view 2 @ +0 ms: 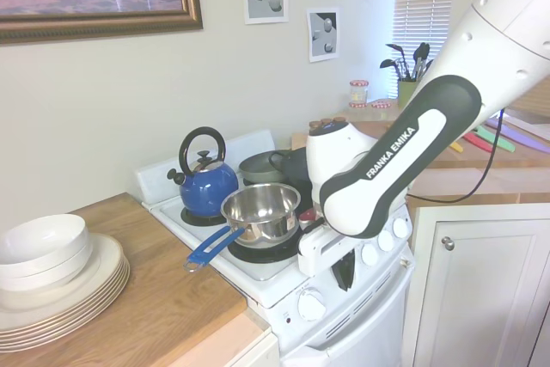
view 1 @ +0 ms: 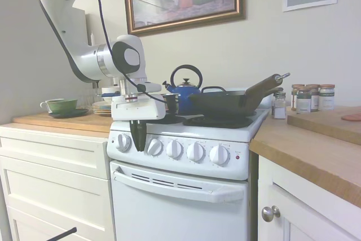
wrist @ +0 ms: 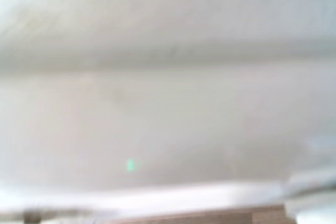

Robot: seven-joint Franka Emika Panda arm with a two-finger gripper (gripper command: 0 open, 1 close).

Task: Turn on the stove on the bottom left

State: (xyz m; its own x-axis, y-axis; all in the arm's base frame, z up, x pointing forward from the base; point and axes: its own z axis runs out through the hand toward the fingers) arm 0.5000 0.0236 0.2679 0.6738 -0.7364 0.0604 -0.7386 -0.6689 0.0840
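While the stove (view 1: 186, 156) fills the centre of the first exterior view, we see the gripper (view 1: 138, 139) pointing down over its knob panel, between the two leftmost knobs; we cannot tell how far its fingers are spread.

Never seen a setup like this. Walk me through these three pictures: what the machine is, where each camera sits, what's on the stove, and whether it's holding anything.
The machine is a white robot arm ending in a two-finger gripper. Two pictures come from cameras standing in the kitchen, on opposite sides of the arm. The third comes from a camera on its wrist and is just a white blur up close.

The gripper points down in front of the stove, between the two leftmost knobs of its front panel. It appears to hold nothing; I cannot tell whether it touches a knob.

On the burners stand a blue kettle, a black pan and a steel saucepan.
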